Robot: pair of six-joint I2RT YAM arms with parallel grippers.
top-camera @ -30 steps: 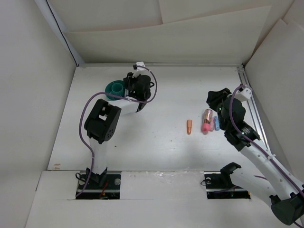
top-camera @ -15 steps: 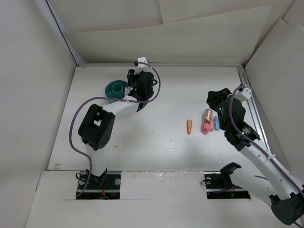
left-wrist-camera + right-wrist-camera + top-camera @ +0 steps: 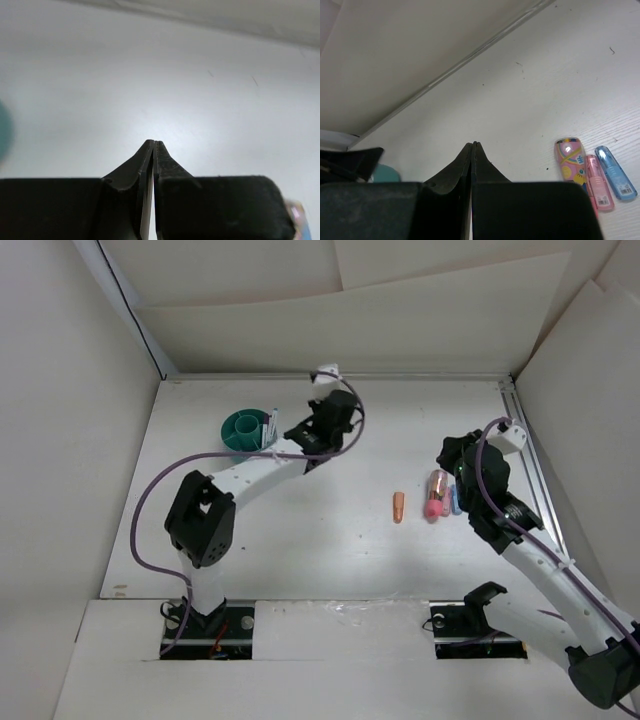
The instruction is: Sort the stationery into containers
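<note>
The teal cup (image 3: 240,430) stands at the back left, and slim white pens (image 3: 270,427) stand upright at its right side. An orange stub (image 3: 399,506) lies mid-table. A pink patterned stub (image 3: 436,490) and a blue stub (image 3: 457,500) lie to its right. My left gripper (image 3: 325,440) is shut and empty, to the right of the cup and apart from it. My right gripper (image 3: 450,455) is shut and empty, just behind the stubs. The right wrist view shows the patterned stub (image 3: 571,159), a slim pink stub (image 3: 598,188) and the blue stub (image 3: 615,172) to the right of the gripper (image 3: 473,145).
White walls enclose the table on the left, back and right. A metal rail (image 3: 530,465) runs along the right edge. The cup shows as a teal blur at the left edge of the left wrist view (image 3: 4,130), left of the closed gripper (image 3: 153,143).
My left gripper has moved right, from over the cup's right rim to open table beside it. The pens now show in the cup. The right arm shifted only slightly.
</note>
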